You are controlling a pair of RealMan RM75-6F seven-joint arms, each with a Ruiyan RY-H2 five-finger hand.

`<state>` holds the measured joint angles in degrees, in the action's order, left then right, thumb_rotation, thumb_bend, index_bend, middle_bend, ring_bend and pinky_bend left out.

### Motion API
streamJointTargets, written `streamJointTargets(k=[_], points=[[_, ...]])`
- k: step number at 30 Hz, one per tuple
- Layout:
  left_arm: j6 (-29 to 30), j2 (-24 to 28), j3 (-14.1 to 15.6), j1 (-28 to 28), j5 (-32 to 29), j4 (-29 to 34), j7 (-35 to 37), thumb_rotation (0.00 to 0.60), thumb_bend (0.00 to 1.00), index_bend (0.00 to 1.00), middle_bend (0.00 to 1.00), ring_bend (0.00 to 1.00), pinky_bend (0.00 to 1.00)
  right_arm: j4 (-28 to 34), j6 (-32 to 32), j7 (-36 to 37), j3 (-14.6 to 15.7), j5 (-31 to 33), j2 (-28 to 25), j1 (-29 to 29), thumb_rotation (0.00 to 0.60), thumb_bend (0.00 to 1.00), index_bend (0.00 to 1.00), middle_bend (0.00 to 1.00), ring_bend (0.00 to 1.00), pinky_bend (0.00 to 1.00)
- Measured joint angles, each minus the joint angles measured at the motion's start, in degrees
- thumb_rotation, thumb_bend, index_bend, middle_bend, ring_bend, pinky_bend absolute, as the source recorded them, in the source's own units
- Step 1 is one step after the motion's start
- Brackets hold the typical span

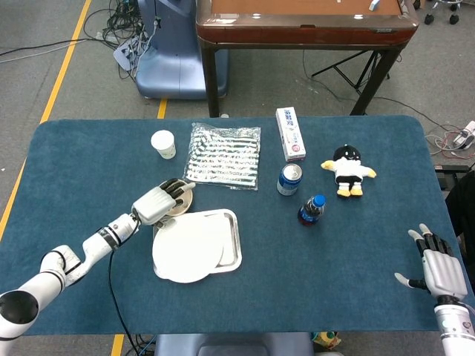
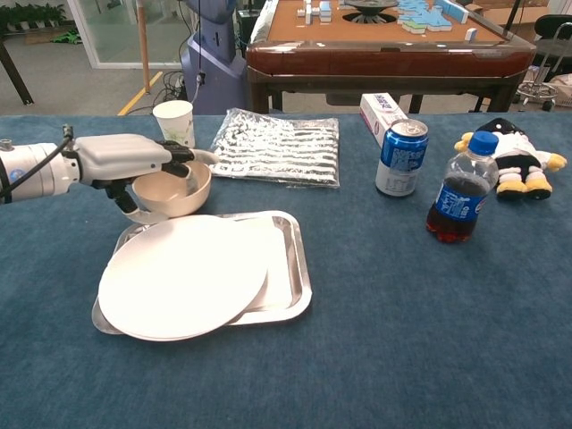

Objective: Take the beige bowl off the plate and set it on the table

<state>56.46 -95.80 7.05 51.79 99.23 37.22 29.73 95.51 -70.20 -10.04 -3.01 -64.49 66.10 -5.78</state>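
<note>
The beige bowl [image 2: 174, 193] sits low at the table just behind the white plate [image 2: 183, 275], upright, its near rim close to the tray edge. My left hand [image 2: 125, 159] grips the bowl's left rim, fingers curled over and into it; in the head view the same left hand [image 1: 157, 202] covers most of the bowl [image 1: 180, 205]. The plate [image 1: 185, 247] lies on a metal tray [image 1: 232, 245]. My right hand [image 1: 436, 267] hangs at the table's right front corner, fingers spread, holding nothing.
A paper cup [image 2: 174, 119] stands just behind the bowl, a striped foil bag [image 2: 277, 146] to its right. Further right are a soda can [image 2: 401, 157], a cola bottle [image 2: 460, 189], a white box [image 2: 379, 111] and a plush toy [image 2: 514, 159].
</note>
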Motion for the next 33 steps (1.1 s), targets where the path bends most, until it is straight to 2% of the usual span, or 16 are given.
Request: streamJointTargets(k=[4, 12, 18, 24, 28, 33], points=[[-0.37, 1.29, -0.37, 0.12, -0.73, 2.05, -1.45, 0.6, 0.32, 0.03, 0.0, 0.0, 0.0, 0.0, -0.03, -0.06, 0.05, -0.09, -0.02, -0.01, 0.6, 0.22, 0.0, 0.0, 0.0, 0.0], [-0.41, 5.78, -1.56, -0.19, -2.47, 9.7, -7.8, 0.6, 0.32, 0.02, 0.0, 0.0, 0.0, 0.4, -0.71, 0.22, 0.31, -1.14, -0.31, 0.26, 0.6, 0.22, 0.0, 0.0, 0.0, 0.0], [0.17, 11.67, -2.81, -1.45, -4.63, 19.79, -15.26, 0.6, 0.32, 0.02, 0.0, 0.0, 0.0, 0.87, -1.05, 0.62, 0.79, -2.6, -0.62, 0.46, 0.6, 0.22, 0.0, 0.0, 0.0, 0.0], [1.79, 19.28, -3.94, -4.38, -7.87, 32.94, -24.32, 0.6, 0.32, 0.02, 0.0, 0.0, 0.0, 1.64, -2.01, 0.79, 1.51, -4.96, -0.91, 0.82, 0.6, 0.22, 0.0, 0.0, 0.0, 0.0], [4.49, 24.58, -4.4, -7.81, -10.15, 41.89, -29.94, 0.6, 0.32, 0.01, 0.0, 0.0, 0.0, 2.32, -3.03, 0.72, 2.03, -6.65, -1.11, 1.2, 0.6, 0.22, 0.0, 0.0, 0.0, 0.0], [9.84, 29.95, -4.24, -13.31, -11.79, 49.04, -34.32, 0.6, 0.32, 0.01, 0.0, 0.0, 0.0, 3.08, -4.66, 0.87, 2.61, -8.71, -1.48, 1.89, 0.6, 0.22, 0.0, 0.0, 0.0, 0.0]])
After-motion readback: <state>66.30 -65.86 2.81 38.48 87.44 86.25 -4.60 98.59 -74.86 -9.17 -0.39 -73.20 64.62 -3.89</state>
